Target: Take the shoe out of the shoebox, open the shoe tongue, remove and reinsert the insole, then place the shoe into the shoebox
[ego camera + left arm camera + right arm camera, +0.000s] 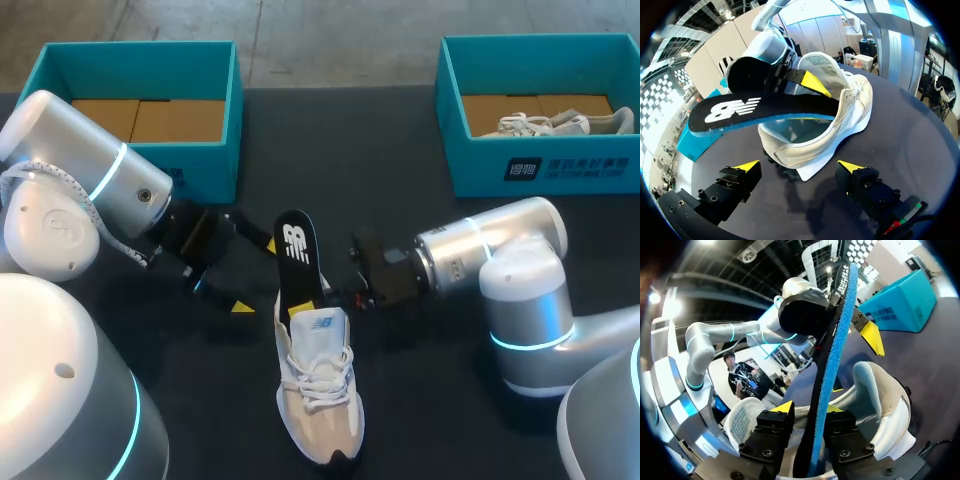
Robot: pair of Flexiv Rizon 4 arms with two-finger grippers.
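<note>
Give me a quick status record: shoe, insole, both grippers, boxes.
shoe: on table, out of box
insole: one end inside shoe, rest sticking out past heel
right gripper: shut on insole
left gripper: open, at heel, empty
left box: no shoe
right box: another shoe inside

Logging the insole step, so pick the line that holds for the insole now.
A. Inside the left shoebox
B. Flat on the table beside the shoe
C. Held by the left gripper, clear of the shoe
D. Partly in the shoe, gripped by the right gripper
D: the insole runs between the fingers of the right gripper, its lower end in the shoe; the left gripper is open by the heel.
</note>
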